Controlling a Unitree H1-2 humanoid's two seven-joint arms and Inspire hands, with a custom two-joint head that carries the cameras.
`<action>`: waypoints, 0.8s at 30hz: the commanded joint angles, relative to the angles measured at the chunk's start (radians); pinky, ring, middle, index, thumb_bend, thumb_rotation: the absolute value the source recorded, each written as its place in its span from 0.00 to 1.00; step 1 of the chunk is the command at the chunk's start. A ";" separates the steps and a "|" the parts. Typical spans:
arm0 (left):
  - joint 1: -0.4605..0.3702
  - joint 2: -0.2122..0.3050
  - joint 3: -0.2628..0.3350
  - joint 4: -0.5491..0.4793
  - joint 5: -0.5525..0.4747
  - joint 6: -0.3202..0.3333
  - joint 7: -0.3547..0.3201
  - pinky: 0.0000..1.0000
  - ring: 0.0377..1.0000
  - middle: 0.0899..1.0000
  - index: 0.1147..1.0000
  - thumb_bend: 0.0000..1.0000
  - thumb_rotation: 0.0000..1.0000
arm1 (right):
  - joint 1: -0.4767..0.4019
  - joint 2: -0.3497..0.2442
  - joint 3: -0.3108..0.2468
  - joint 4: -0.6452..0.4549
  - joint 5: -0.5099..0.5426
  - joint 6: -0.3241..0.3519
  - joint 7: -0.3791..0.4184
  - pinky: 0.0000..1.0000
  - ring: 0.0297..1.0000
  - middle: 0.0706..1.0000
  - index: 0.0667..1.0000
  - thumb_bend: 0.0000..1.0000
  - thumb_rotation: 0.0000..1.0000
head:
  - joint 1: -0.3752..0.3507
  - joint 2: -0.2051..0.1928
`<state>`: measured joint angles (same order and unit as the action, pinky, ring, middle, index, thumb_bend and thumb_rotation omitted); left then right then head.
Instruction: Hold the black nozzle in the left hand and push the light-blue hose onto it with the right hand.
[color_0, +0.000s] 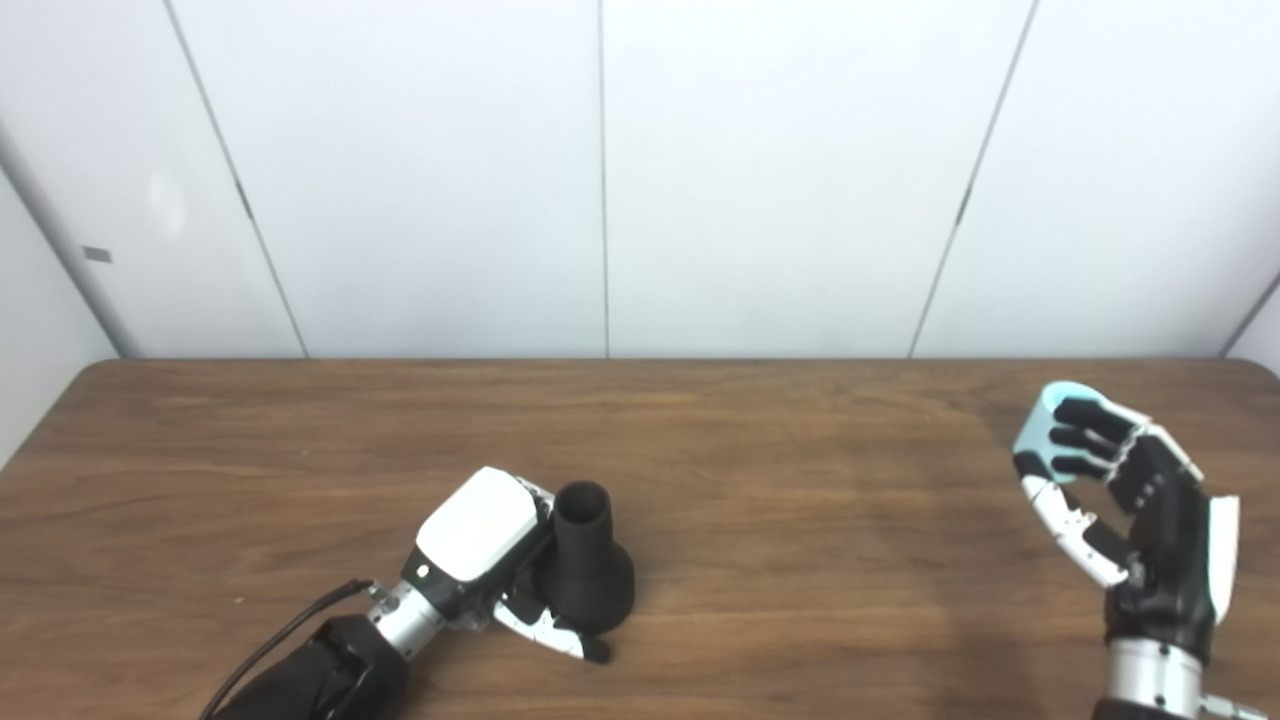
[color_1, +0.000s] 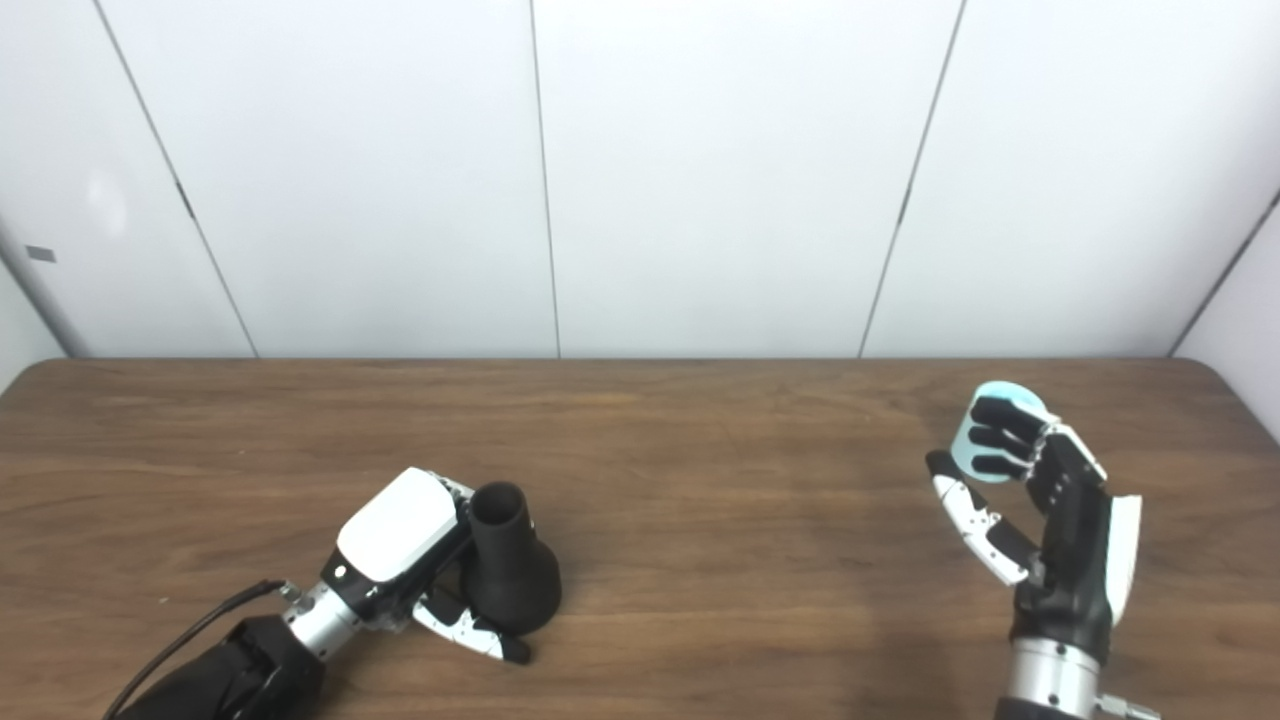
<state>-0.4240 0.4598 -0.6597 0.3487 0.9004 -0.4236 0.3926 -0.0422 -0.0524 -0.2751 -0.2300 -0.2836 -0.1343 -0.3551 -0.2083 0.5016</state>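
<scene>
Nozzle (color_0: 590, 565) upright on table (color_0: 760, 470), left-front, at left hand (color_0: 480, 550); hose (color_1: 985, 430) in right hand (color_1: 1050, 520), far right.

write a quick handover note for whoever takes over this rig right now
Left hand: wrapped around the black flared plastic nozzle, which stands on the brown wooden table, narrow end up.
Right hand: raised at the right side, fingers closed on the light-blue hose; only a short piece shows.
Done: both parts are in hand.
Left: the two are far apart. Lift the nozzle, bring the hose across, push it onto the narrow end.
</scene>
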 joint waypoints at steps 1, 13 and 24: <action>0.069 -0.031 -0.071 0.003 0.024 -0.046 -0.035 0.20 0.25 0.36 0.46 0.52 0.00 | -0.040 -0.022 -0.022 -0.002 -0.047 -0.092 -0.062 0.61 0.72 0.72 0.66 0.52 0.31 | -0.025 -0.001; 0.074 0.007 -0.144 -0.046 -0.003 -0.046 -0.022 0.22 0.28 0.37 0.46 0.52 0.00 | -0.142 -0.083 -0.046 0.141 -0.154 0.005 -0.127 0.94 0.99 0.99 0.99 0.90 0.50 | -0.167 -0.005; 0.085 0.025 -0.162 -0.061 -0.041 -0.046 -0.047 0.25 0.32 0.40 0.45 0.52 0.00 | -0.217 -0.144 -0.048 0.290 -0.131 0.079 -0.139 0.97 1.00 1.00 1.00 0.94 0.46 | -0.181 -0.007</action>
<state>-0.4173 0.4865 -0.7639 0.2730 0.8568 -0.4258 0.3858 -0.2170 -0.1656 -0.3198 0.0690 -0.4213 -0.0413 -0.4861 -0.3881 0.4939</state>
